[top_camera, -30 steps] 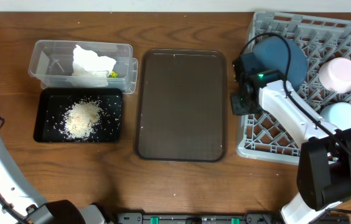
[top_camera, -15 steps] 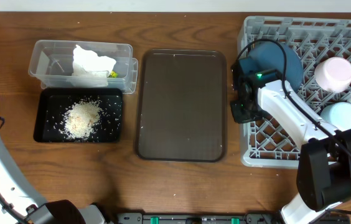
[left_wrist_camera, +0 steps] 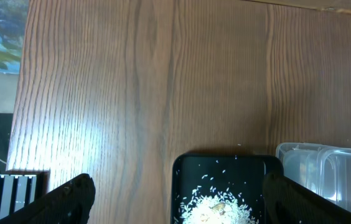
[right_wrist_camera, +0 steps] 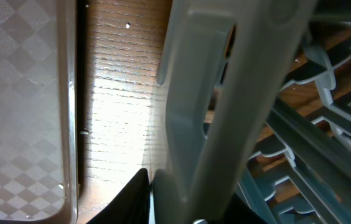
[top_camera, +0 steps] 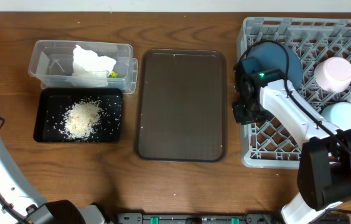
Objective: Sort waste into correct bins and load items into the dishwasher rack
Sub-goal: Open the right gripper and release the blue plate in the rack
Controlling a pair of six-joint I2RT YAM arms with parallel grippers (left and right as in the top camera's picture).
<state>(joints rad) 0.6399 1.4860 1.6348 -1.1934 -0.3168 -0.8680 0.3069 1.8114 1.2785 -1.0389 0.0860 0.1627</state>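
The dishwasher rack (top_camera: pixel 269 149) had its left wall seemingly pinched by the right gripper (top_camera: pixel 239 114), so a slipping hold could topple the dark blue plate (top_camera: pixel 269 59).

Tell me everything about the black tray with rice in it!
The black tray is shallow, rectangular, and looks like shiny plastic. It lies flat on the wooden table at the left, in front of the clear tub. A heap of whitish rice sits in its middle, with loose grains scattered around.

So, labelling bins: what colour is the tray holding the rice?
The tray is black; the overhead view shows it best.
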